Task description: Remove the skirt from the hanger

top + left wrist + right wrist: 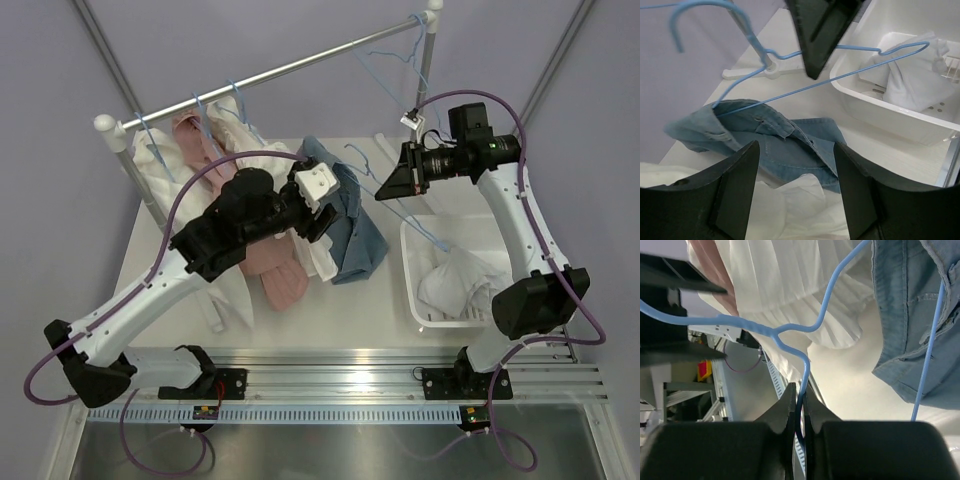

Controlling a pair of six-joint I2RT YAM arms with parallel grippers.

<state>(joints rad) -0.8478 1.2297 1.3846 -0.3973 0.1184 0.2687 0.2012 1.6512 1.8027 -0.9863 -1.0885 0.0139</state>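
Observation:
The blue denim skirt (357, 228) hangs above the table, beside white cloth. One arm of the blue wire hanger (405, 215) still sits inside the skirt's waistband (715, 107). My right gripper (382, 192) is shut on the hanger's other arm, close to the neck (802, 375), and holds it above the table. This arm (900, 50) reaches out over the white bin. My left gripper (796, 145) hovers open just above the skirt (775, 135), with nothing between its fingers (740, 180). In the right wrist view the skirt (910, 315) is at the upper right.
A white bin (412, 270) with white clothes (460, 280) stands at the right. A clothes rail (300, 68) crosses the back and carries white and pink garments (190, 140) and an empty blue hanger (400, 50). The pink and white clothes (280, 270) hang beside the skirt.

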